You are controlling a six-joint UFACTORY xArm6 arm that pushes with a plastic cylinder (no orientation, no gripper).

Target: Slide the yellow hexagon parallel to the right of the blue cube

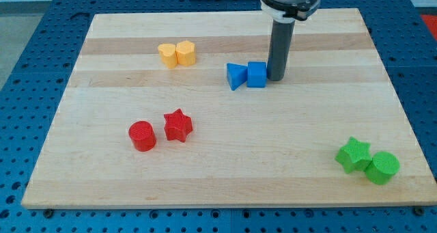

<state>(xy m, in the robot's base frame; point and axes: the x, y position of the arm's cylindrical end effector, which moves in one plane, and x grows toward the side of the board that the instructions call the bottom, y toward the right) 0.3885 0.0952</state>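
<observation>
Looking near to far, red and green blocks sit clear of trouble. Farther back, my tip (276, 78) holds nothing, just right of the blue cube (257, 74); swinging left could knock it. The yellow hexagon (168, 55), small and faceted, touches the yellow heart-like block (186, 52) far left, risking dragging both.

The cube (257, 74) is flanked by the triangular block (236, 76) at the view's left and my tip (276, 78) at its right, on the tabletop (225, 165).

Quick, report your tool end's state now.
No hand fitted; my tip holds nothing and sits just right of the blue cube, apparently touching it.
</observation>
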